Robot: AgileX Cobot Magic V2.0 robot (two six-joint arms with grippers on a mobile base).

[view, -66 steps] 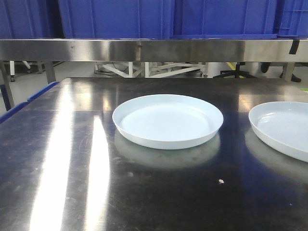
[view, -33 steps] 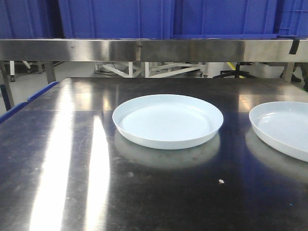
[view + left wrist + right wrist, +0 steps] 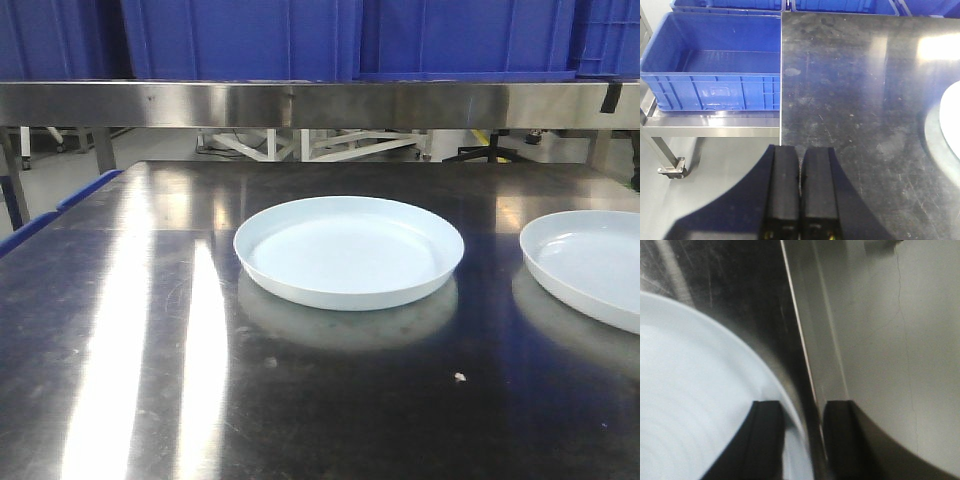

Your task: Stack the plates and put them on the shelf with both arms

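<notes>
Steel table bears centre plate, right plate.

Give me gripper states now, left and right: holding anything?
Left gripper: closed, empty, fingers pressed together.
Right gripper: open, fingers either side of the rim of the glossy white round plate, not clamped on it.

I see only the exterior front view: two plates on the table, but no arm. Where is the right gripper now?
Observer: The right gripper is open, its fingers astride a plate rim, one inside and one outside.
Operator: And the left gripper?
Observer: The left gripper is shut, near the left edge of the table.
Operator: What stands beside that edge?
Observer: A blue crate, on a lower steel frame.
</notes>
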